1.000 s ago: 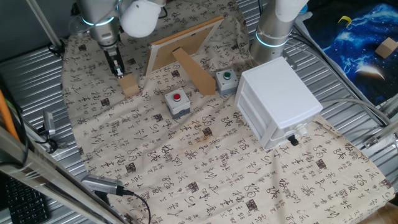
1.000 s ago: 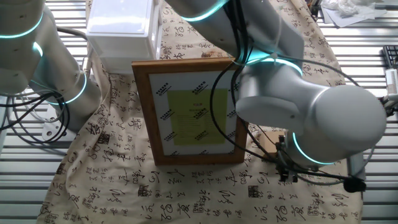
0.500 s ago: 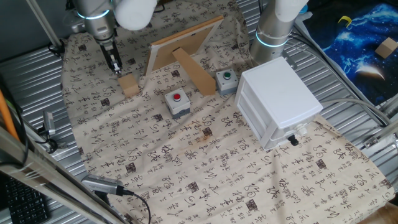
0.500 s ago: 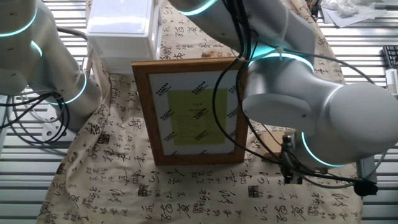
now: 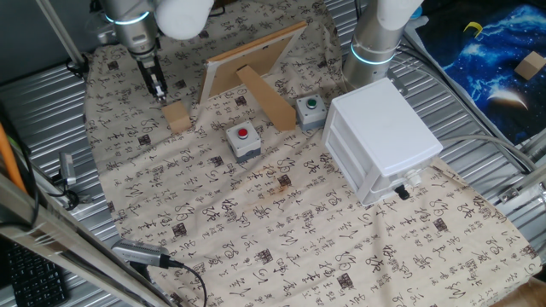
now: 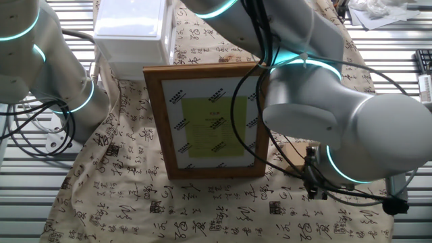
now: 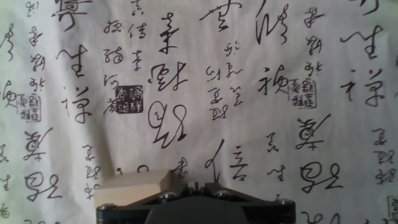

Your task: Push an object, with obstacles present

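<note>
At the far left of the worktop (image 5: 281, 247), your end effector (image 5: 158, 92), fingers together, hangs just behind the block (image 5: 178, 118), which sits beside the frame (image 5: 247, 64), so a skewed push could drive it into the strut (image 5: 266, 98).

Under me lies a cloth (image 5: 256, 213), matt cream fabric printed with black brush characters and slightly creased. The table (image 5: 51, 111) around it is ribbed bare metal with a dull sheen. The block (image 5: 177, 118) is pale raw wood, matt, its grain faint. The frame (image 5: 247, 64) is the same tan wood, smooth, holding a paper sheet under a glossy pane in the other fixed view. The drawer cabinet (image 5: 384, 136) is smooth white plastic. The two button boxes (image 5: 243, 141) are grey plastic. My gripper (image 5: 156, 85) is dark matt metal, my arm glossy white.
</note>
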`<state>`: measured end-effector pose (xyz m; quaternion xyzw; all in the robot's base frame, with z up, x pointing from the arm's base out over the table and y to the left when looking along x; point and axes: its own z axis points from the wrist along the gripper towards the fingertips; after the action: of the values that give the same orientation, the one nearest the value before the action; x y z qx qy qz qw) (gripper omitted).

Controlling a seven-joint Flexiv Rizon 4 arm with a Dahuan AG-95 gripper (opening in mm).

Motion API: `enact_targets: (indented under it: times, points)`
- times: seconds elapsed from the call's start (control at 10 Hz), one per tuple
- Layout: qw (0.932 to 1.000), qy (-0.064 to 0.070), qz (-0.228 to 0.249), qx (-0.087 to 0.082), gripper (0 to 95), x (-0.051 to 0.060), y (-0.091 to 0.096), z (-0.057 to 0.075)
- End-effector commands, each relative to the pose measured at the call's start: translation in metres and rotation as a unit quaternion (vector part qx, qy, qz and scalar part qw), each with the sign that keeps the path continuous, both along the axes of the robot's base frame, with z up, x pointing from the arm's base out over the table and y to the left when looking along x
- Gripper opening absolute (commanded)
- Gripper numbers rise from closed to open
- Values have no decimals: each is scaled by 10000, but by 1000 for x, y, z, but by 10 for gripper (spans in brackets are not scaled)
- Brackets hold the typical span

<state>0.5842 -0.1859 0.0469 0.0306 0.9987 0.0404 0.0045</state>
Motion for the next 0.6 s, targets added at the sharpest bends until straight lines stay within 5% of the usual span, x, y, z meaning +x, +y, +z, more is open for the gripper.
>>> enact_targets:
  times: [0.1,0.6]
  points:
    - [10000,-4,-43,13,0,0,1,1]
    - [9999,-80,-74,1,0,-3,9,-11]
